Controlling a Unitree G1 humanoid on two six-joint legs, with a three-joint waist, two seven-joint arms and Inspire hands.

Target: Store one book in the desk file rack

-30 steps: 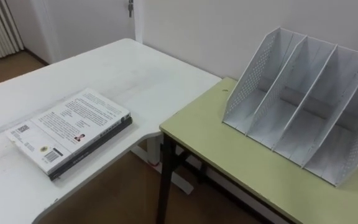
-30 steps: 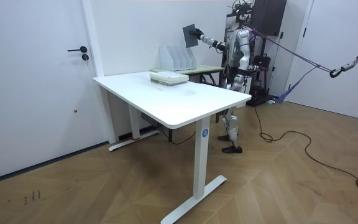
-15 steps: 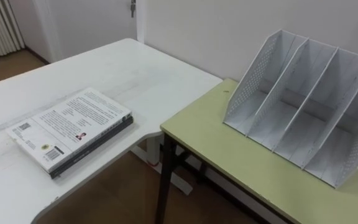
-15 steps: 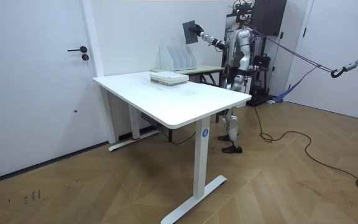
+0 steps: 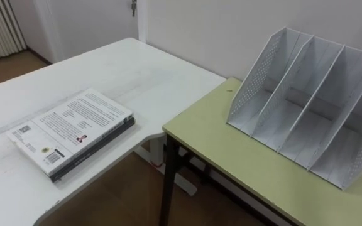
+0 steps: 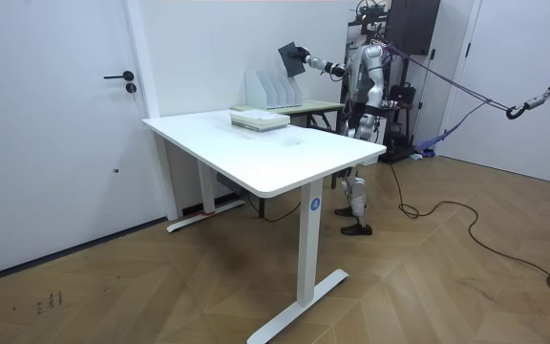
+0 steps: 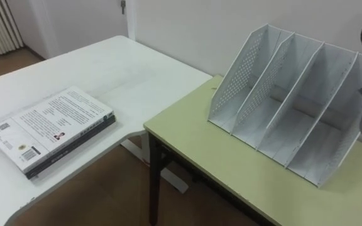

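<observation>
Item 1: one white file rack (image 5: 254, 81), perforated side wall, four compartments side by side. It stands on the green worktop (image 5: 231, 157), which I stand next to.

Item 2: two worktops. The green one carries the rack. The white worktop (image 5: 131, 75) lies to the rack's left, corner to corner with the green one.

Item 3: books, three as far as I can count. A stack (image 5: 71, 129) of what looks like two lies flat on the white worktop, well apart from the rack, a light cover on top and a darker volume beneath. One dark book (image 6: 291, 58) is up in the air above the rack, not touching it.

Item 4: my right robot hand (image 6: 305, 63), arm raised and stretched toward the rack, is closed on the dark book's edge and carries it clear of both worktops.
</observation>
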